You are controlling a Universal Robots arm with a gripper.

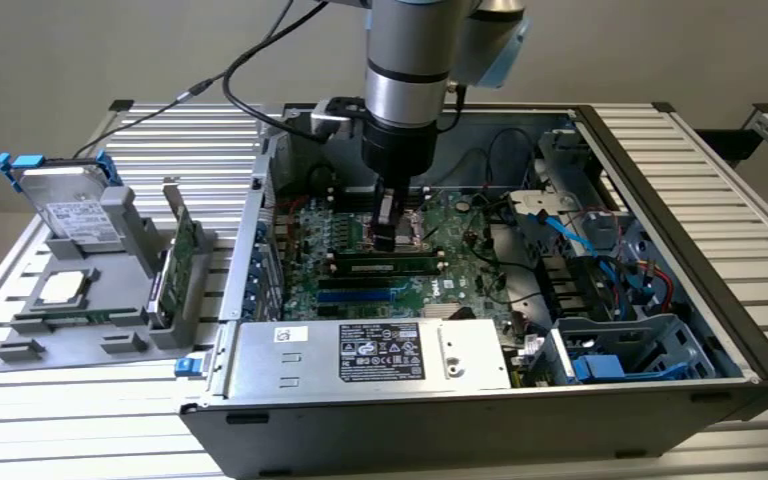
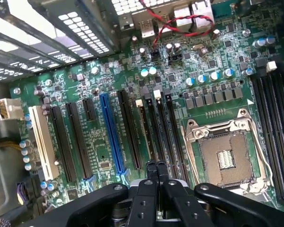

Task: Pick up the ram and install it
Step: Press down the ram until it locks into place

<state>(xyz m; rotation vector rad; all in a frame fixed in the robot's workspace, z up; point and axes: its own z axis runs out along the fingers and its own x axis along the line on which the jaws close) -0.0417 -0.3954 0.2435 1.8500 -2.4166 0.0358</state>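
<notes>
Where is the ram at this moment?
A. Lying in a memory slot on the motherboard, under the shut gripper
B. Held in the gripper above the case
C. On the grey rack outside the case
A: the ram lies flat in a slot on the motherboard, with the shut gripper just over it.

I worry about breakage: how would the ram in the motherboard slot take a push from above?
The ram looks thin and long, so probably light, and stiff edge-on but apt to bend under sideways force. Its exposed dark chips suggest fragility. Standing on the motherboard beneath the shut gripper, it is unlikely to tip.
</notes>
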